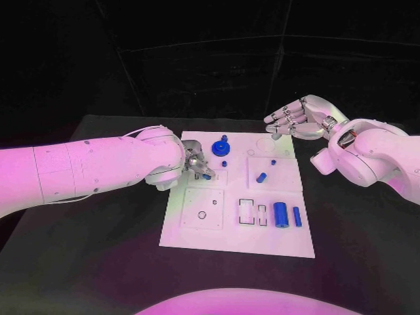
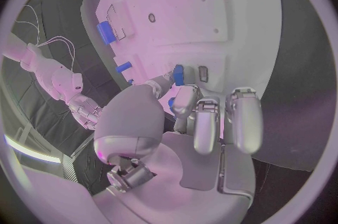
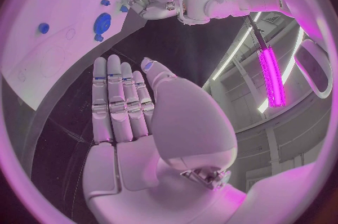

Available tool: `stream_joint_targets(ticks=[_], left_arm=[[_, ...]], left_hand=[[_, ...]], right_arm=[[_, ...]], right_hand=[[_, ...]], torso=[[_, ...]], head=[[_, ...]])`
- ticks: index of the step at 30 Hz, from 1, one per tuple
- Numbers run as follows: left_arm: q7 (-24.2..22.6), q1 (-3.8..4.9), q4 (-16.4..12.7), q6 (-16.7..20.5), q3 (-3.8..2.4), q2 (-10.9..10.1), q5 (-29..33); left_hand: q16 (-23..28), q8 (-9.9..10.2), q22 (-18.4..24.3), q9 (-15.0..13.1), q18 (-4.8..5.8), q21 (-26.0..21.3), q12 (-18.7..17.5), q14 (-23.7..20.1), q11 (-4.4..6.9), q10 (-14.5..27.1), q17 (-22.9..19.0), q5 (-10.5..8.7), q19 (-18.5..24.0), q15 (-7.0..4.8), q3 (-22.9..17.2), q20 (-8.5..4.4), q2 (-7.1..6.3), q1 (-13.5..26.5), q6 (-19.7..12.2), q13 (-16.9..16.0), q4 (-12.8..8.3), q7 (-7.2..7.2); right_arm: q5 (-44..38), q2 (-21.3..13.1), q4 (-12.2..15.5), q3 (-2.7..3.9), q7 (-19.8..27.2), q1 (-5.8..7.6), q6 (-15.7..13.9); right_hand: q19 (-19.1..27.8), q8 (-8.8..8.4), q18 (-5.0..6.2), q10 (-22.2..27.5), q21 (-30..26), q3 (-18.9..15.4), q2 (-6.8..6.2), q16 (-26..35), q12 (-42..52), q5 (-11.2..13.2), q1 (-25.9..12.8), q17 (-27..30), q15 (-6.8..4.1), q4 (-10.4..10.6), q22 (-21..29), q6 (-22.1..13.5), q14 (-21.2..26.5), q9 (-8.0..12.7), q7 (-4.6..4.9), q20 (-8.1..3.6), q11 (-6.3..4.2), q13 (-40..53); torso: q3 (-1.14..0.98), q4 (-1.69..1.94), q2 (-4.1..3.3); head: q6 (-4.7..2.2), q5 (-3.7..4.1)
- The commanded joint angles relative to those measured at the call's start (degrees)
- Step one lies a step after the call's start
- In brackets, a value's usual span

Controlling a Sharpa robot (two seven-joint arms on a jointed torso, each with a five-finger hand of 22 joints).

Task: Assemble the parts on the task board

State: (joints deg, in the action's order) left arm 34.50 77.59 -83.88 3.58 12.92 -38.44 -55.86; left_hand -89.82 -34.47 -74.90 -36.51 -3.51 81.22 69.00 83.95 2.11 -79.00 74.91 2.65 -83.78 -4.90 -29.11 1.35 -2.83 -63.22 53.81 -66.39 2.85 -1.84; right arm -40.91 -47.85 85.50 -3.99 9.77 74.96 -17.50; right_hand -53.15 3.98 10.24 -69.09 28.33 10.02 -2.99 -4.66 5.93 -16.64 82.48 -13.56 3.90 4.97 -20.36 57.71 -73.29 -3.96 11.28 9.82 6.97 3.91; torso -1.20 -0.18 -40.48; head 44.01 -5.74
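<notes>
Blue cylinders (image 1: 280, 214) (lying) on task board (image 1: 231, 237)

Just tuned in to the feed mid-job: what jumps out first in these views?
The white task board lies mid-table, dotted with small blue parts. The left hand is down at the board's left edge, pinching a small blue part between thumb and finger. The right hand hangs above the board's far right corner, holding nothing, with the fingers lying straight together in the right wrist view.
</notes>
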Motion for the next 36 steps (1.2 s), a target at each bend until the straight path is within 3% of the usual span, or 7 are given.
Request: stream_joint_targets(ticks=[1,9,27,36], left_arm=[[1.26,-0.23,0.22,-1.92,0.21,0.15,-0.16],[1.35,-0.23,0.57,-1.43,0.21,0.47,-0.16],[1.25,-0.22,0.94,-0.87,0.20,0.98,-0.16],[1.06,-0.21,1.22,-0.37,0.20,1.16,-0.16]], left_hand=[[-0.18,-0.38,-1.60,-0.05,0.43,0.07,0.31,6.05,0.16,-0.40,15.09,0.14,-0.16,-0.44,-1.31,-0.30,-0.09,1.14,0.88,-0.12,-1.42,0.19],[-0.18,-1.08,-2.08,-0.51,0.52,0.30,0.72,6.05,0.37,-0.64,15.09,0.14,-0.39,-0.64,2.05,-0.48,-0.37,4.53,1.77,-0.45,0.67,0.46],[-0.18,-2.02,-2.48,-1.21,0.59,0.44,1.20,6.05,0.58,-0.86,15.09,0.14,-0.58,-0.85,7.26,-0.71,-1.05,7.20,2.15,-0.83,2.68,0.69],[-0.18,-2.31,-2.63,-1.46,0.61,0.43,1.31,6.05,0.64,-0.86,15.09,0.18,-0.62,-0.91,13.05,-0.76,-1.67,9.64,2.11,-0.88,5.39,0.77]], right_arm=[[-0.09,0.06,0.17,0.04,0.29,0.12,0.38],[-0.09,0.05,0.20,0.04,0.34,0.12,0.31],[-0.09,0.11,0.19,0.04,0.38,0.12,0.27],[-0.09,0.09,0.18,0.04,0.39,0.12,0.25]], right_hand=[[0.07,0.10,-0.02,0.14,-0.29,0.44,0.00,0.36,-0.32,0.21,-0.79,0.08,0.22,0.05,0.05,-0.46,0.03,0.00,0.02,0.37,0.14,-0.05],[0.07,0.10,-0.02,0.14,-0.29,0.44,0.00,0.36,-0.32,0.21,-0.79,0.08,0.22,0.05,0.05,-0.46,0.03,0.00,0.02,0.37,0.14,-0.05],[0.15,0.09,-0.02,0.24,-0.52,0.55,-0.07,0.55,-0.33,0.24,-1.09,0.12,0.31,0.21,0.17,-0.55,0.16,0.01,0.08,0.46,0.21,-0.06],[0.19,0.05,-0.02,0.33,-0.69,0.59,-0.15,0.66,-0.35,0.26,-1.31,0.15,0.37,0.32,0.26,-0.66,0.24,0.02,0.12,0.52,0.27,-0.06]], torso=[[0.02,0.00,0.00],[-0.02,0.03,0.02],[0.02,0.07,0.01],[0.05,0.04,0.01]], head=[[0.00,0.02],[-0.10,0.03],[-0.34,0.21],[-0.50,0.26]])
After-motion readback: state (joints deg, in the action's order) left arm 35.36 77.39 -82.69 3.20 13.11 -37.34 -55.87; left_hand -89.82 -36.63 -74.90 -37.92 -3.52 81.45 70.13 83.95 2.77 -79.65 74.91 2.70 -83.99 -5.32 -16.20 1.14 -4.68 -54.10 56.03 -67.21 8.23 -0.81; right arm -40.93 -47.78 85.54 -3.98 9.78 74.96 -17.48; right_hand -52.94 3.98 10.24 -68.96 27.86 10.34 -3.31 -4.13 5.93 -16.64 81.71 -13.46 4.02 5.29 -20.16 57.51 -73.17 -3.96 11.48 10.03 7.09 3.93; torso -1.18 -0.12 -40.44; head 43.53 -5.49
